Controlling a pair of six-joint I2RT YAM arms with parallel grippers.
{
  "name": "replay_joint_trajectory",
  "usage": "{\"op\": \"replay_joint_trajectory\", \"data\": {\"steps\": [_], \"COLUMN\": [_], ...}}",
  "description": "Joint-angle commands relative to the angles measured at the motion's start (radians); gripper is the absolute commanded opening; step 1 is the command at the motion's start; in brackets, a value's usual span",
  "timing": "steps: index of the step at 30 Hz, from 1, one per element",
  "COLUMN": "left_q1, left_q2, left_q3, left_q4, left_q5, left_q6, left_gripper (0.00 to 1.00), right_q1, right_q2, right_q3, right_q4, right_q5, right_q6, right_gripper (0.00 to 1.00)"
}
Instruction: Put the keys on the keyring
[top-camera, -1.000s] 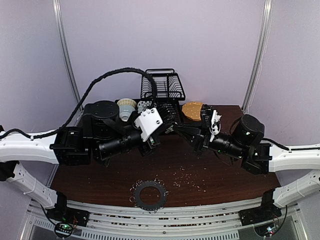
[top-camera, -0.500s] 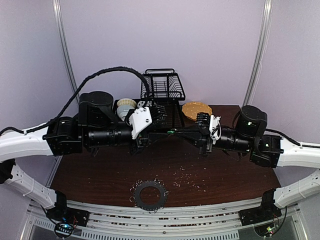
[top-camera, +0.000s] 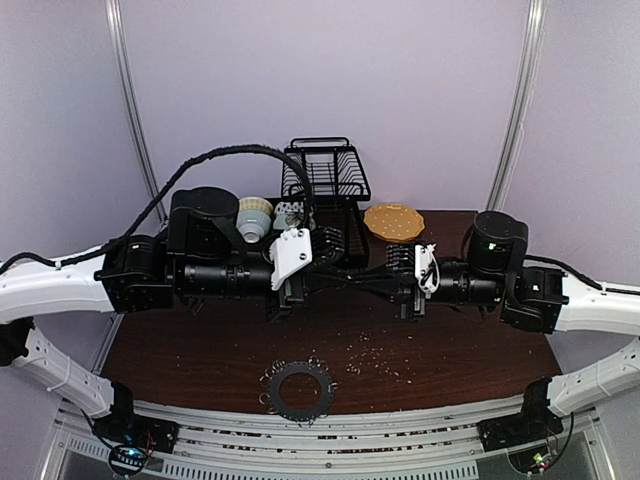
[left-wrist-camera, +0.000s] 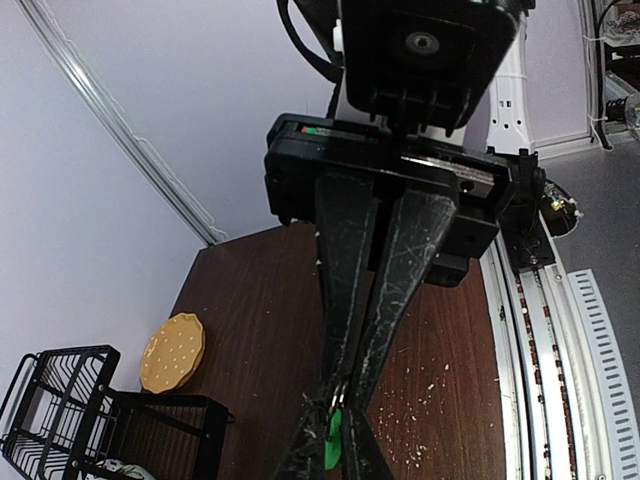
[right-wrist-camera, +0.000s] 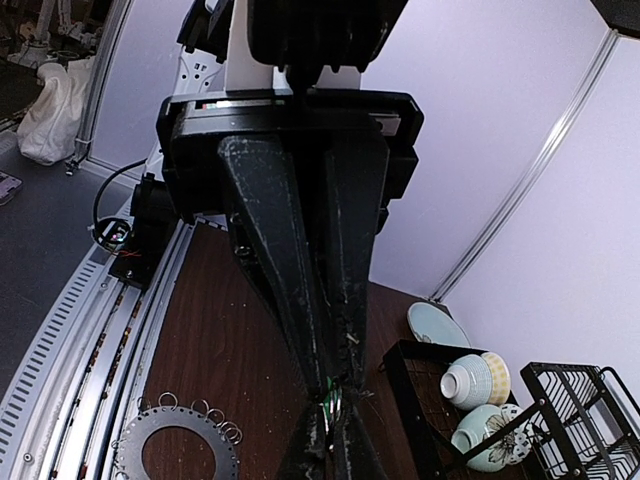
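My two grippers meet tip to tip above the middle of the table, with a small key between them. Its bright green head (left-wrist-camera: 335, 441) sits between the fingers of my left gripper (left-wrist-camera: 335, 450), which is closing on it. A silvery metal end (left-wrist-camera: 335, 399) of the key lies in the tips of my right gripper (left-wrist-camera: 345, 385), which is shut. From the right wrist, the key (right-wrist-camera: 331, 398) shows as a green speck where the right gripper (right-wrist-camera: 335, 432) and the left gripper (right-wrist-camera: 335, 385) touch. The keyring (top-camera: 297, 390), a dark disc fringed with wire loops, lies flat near the front edge.
A black wire rack (top-camera: 325, 170) stands at the back, with bowls (top-camera: 255, 215) to its left. A tan dotted disc (top-camera: 390, 220) lies to the rack's right. Pale crumbs (top-camera: 375, 355) are scattered right of the keyring (right-wrist-camera: 178, 455). The rails (top-camera: 320, 430) run along the near edge.
Both arms have swung from angled poses into one straight line across the table. Their meeting point has shifted a little toward the front. The keyring has not moved.
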Motion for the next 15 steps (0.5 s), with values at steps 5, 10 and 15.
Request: {"op": "replay_joint_trajectory", "data": {"steps": [5, 10, 15], "left_q1": [0.003, 0.003, 0.004], "left_q2": [0.015, 0.018, 0.011], "left_q3": [0.016, 0.012, 0.004], "left_q4": [0.018, 0.010, 0.014], "left_q5": [-0.045, -0.050, -0.048], "left_q6": [0.024, 0.036, 0.039], "left_gripper": [0.12, 0.00, 0.15], "right_q1": [0.005, 0.004, 0.005], "right_q2": [-0.011, -0.017, -0.027], "right_q3": [0.017, 0.011, 0.000], "right_q4": [0.003, 0.007, 0.015], "right_q5": [-0.050, -0.044, -0.036], "right_q6": [-0.002, -0.009, -0.014], "right_gripper": [0.00, 0.00, 0.00]}}
